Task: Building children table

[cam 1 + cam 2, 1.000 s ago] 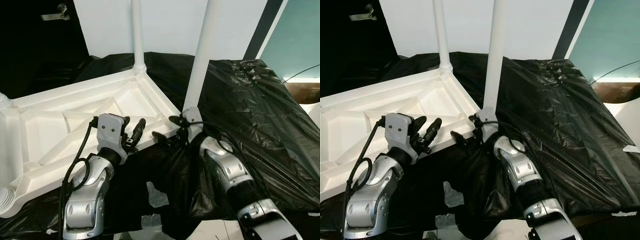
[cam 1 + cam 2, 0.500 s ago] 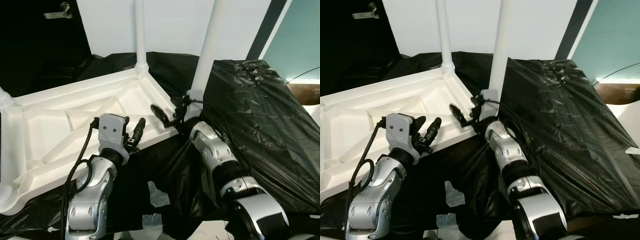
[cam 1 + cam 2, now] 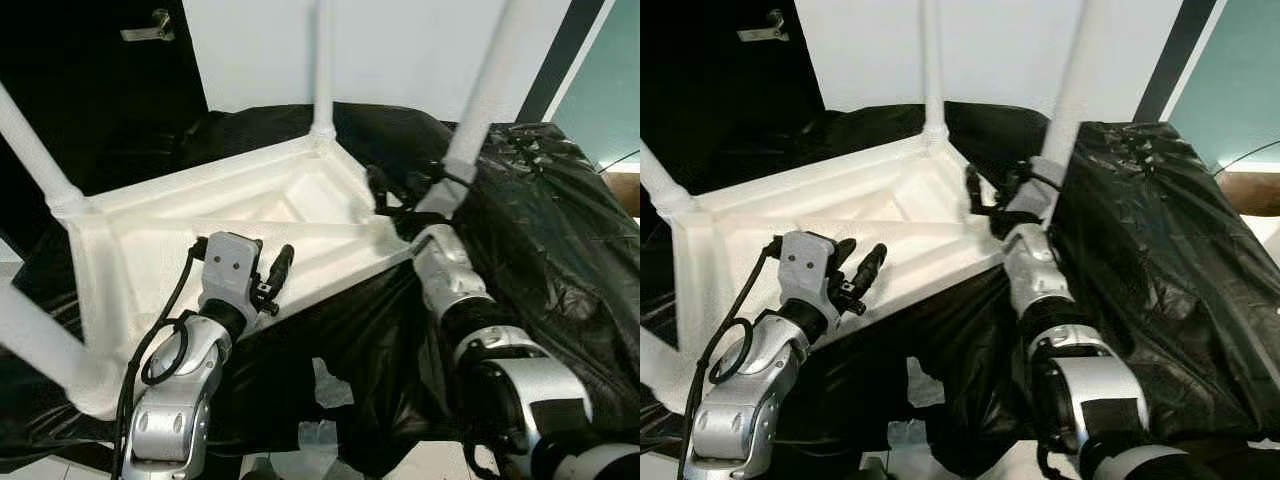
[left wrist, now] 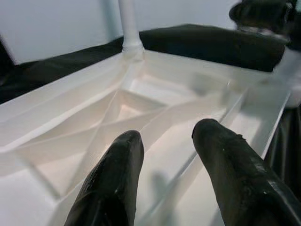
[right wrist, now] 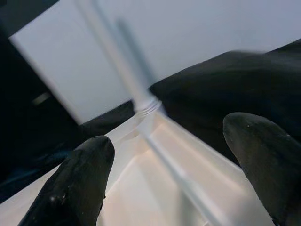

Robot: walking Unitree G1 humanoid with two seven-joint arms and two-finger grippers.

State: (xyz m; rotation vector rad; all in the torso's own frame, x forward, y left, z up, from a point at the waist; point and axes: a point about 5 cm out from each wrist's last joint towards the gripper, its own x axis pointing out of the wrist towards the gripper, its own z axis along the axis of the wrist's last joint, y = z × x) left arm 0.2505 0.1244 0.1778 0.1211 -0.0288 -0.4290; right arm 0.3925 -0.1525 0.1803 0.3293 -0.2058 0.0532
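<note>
Overhead, upturned white table (image 3: 200, 225) — no legible writing — on black sheeting (image 3: 560, 220).

White table (image 3: 250, 225) upside down, legs (image 3: 322, 70) up.

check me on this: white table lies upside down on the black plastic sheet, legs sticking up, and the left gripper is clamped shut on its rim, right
Not quite. The left gripper is open, its two black fingers apart above the ribbed underside, gripping nothing; the left wrist view shows it. The rest holds: the white table lies upside down on the black plastic sheet, legs sticking up.
</note>
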